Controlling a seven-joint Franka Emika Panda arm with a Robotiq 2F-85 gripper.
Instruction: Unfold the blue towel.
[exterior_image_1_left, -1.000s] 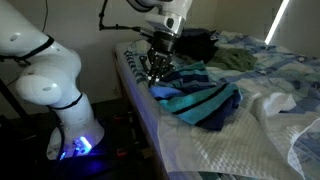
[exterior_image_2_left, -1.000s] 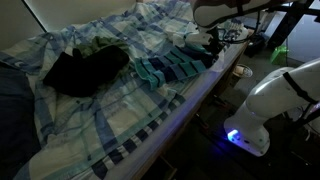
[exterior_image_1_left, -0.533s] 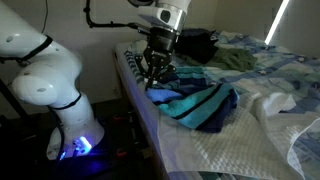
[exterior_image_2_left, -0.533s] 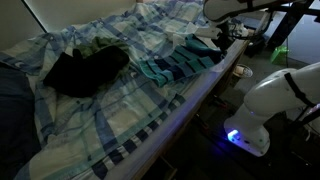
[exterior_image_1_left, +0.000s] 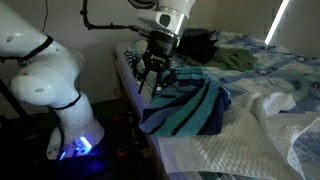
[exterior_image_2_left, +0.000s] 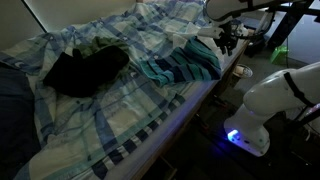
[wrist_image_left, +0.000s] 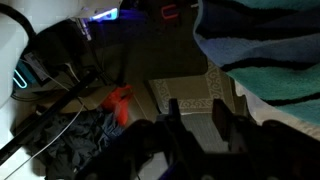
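The blue towel (exterior_image_1_left: 195, 105), striped teal and navy, lies at the near edge of the bed, and one corner hangs over the edge. It also shows in an exterior view (exterior_image_2_left: 185, 62) and at the top right of the wrist view (wrist_image_left: 270, 50). My gripper (exterior_image_1_left: 152, 82) hovers at the bed's edge beside the towel's overhanging end, and it shows in an exterior view (exterior_image_2_left: 228, 42) too. In the wrist view the gripper's fingers (wrist_image_left: 197, 118) stand apart with only the floor between them. The towel is off to one side of them.
A black garment (exterior_image_1_left: 195, 45) (exterior_image_2_left: 85, 68) lies farther in on the pale blue plaid bedsheet (exterior_image_2_left: 110, 120). The white waffle blanket (exterior_image_1_left: 250, 140) covers the bed next to the towel. The robot base (exterior_image_1_left: 70, 130) stands by the bed. A red item (wrist_image_left: 120, 100) and cables lie on the floor.
The gripper has moved outward to the bed's edge. The towel has been drawn with it and spread, and its corner now drapes over the edge.
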